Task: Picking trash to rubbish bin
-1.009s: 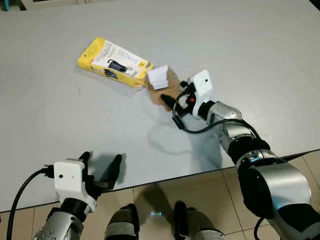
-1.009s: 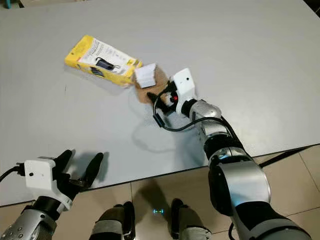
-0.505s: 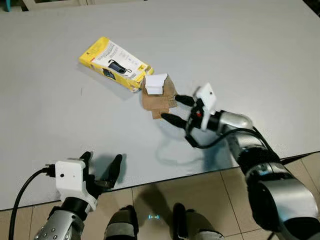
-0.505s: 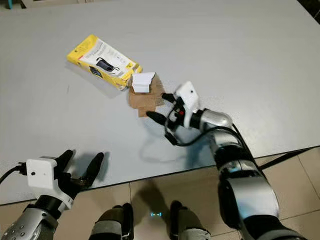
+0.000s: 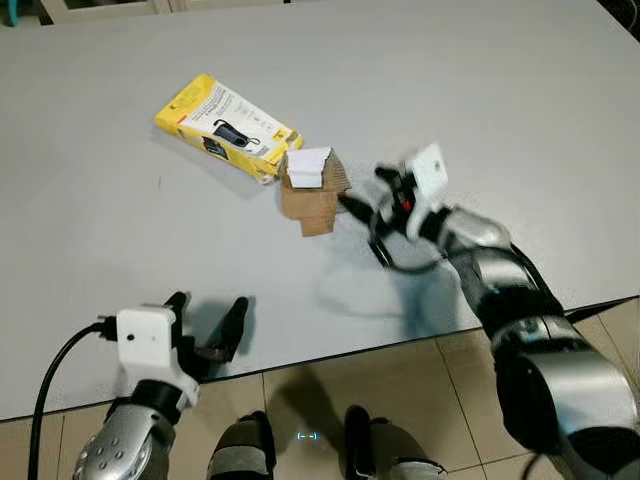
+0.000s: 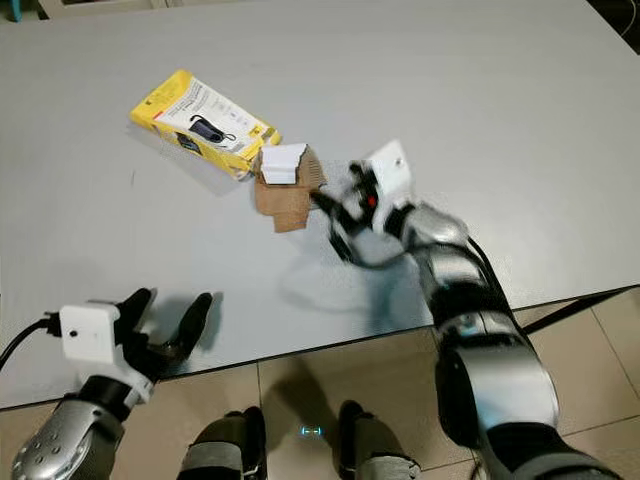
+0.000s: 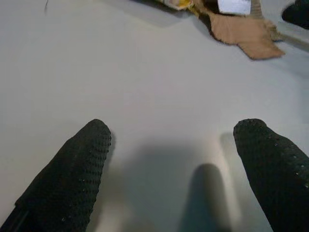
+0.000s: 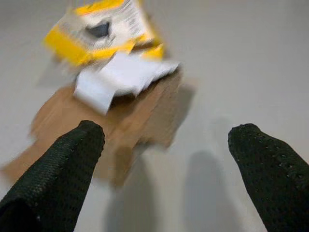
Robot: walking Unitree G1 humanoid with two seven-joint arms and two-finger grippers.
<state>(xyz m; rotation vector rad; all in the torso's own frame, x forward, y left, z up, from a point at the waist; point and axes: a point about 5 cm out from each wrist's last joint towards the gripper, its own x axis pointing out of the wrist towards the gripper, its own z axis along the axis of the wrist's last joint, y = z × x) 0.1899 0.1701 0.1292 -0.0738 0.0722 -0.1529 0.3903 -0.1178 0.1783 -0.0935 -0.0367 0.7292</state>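
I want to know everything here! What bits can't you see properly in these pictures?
- Small print on the flat yellow cardboard box: too small in the eye views, blurred in the right wrist view.
- Right gripper: motion-blurred.
- Crumpled brown cardboard scrap: its top hidden under the folded white paper.

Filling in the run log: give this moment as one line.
right tool: open, beside torn brown cardboard piece | left tool: open, idle at grey table edge | yellow printed box: on table
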